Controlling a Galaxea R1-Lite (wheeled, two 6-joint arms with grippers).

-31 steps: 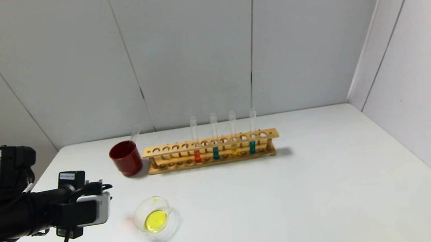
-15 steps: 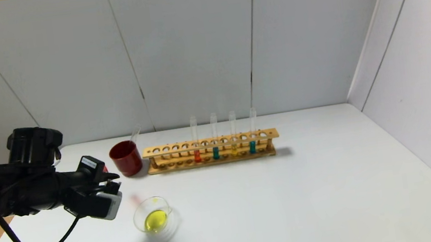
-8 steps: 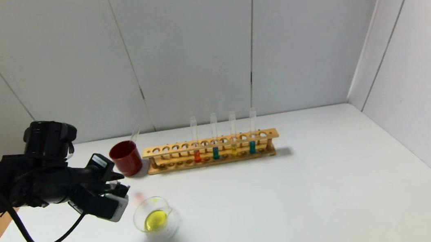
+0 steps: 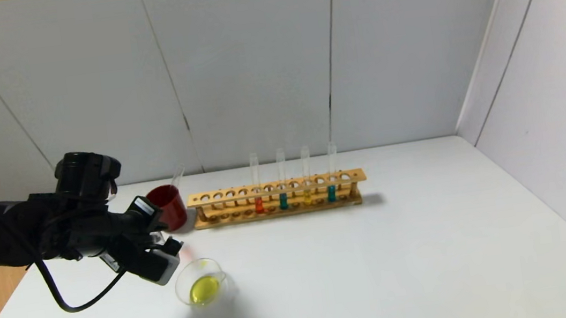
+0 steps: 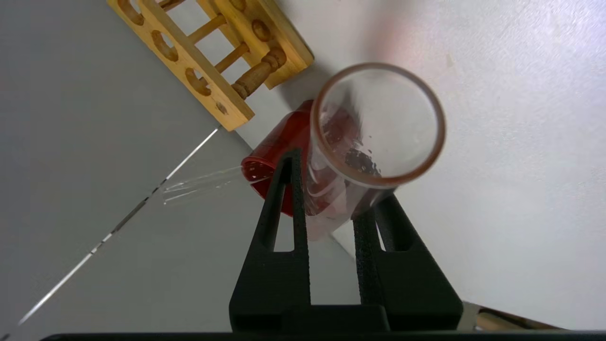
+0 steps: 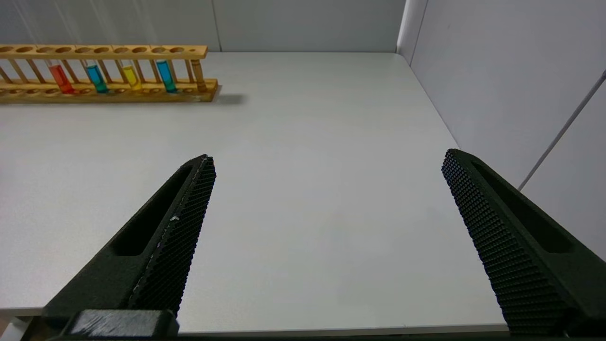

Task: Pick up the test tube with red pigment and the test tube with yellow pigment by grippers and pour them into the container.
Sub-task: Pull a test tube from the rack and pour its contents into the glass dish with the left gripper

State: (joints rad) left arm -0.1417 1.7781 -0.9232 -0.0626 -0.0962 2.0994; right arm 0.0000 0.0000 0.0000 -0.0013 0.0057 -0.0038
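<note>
My left gripper (image 4: 173,251) is shut on a slim clear test tube with red pigment (image 4: 187,255), held tilted just left of and above the container (image 4: 202,285). In the left wrist view the tube (image 5: 378,182) sits between the black fingers (image 5: 289,189), its reddish mouth ring facing the camera. The container is a low clear glass dish holding yellow liquid. Another red-orange tube (image 4: 259,204) and a test tube with yellow pigment (image 4: 308,196) stand in the wooden rack (image 4: 275,187). My right gripper (image 6: 329,158) stands open over bare table, out of the head view.
A dark red cup (image 4: 170,208) with an empty tube (image 4: 177,174) leaning in it stands left of the rack, right behind my left gripper. Two teal tubes (image 4: 283,201) also stand in the rack. White walls close the back and right.
My left arm has swung right and forward from the table's left edge to the container, carrying the tube, and has rotated so the tube leans toward the dish.
</note>
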